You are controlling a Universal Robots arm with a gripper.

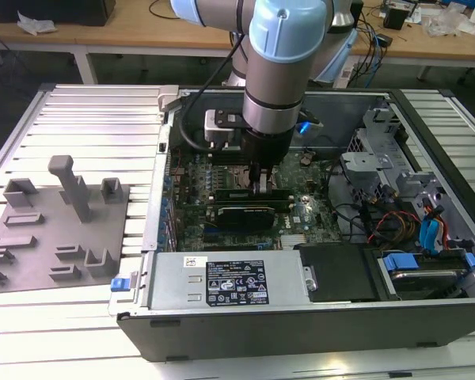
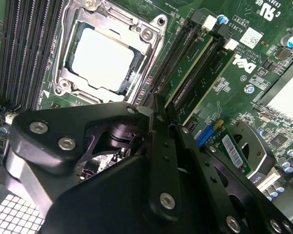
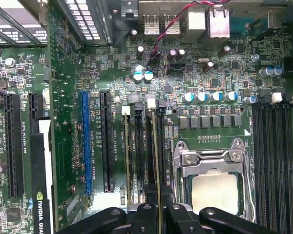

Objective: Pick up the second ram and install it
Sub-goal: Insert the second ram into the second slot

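My pincer (image 3: 156,210) is clenched on the second ram (image 3: 155,161), held edge-down in a DIMM slot (image 3: 147,151) beside the CPU socket (image 3: 216,187); risk, IMO: if notch/slot are misaligned, downward force may jam or crack the board, w/ latches left unseated.

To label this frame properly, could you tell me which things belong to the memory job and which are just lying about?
Job: memory stick, hand shut on it, memory slots.
Lying about: grey holder blocks, processor, power supply, cables.
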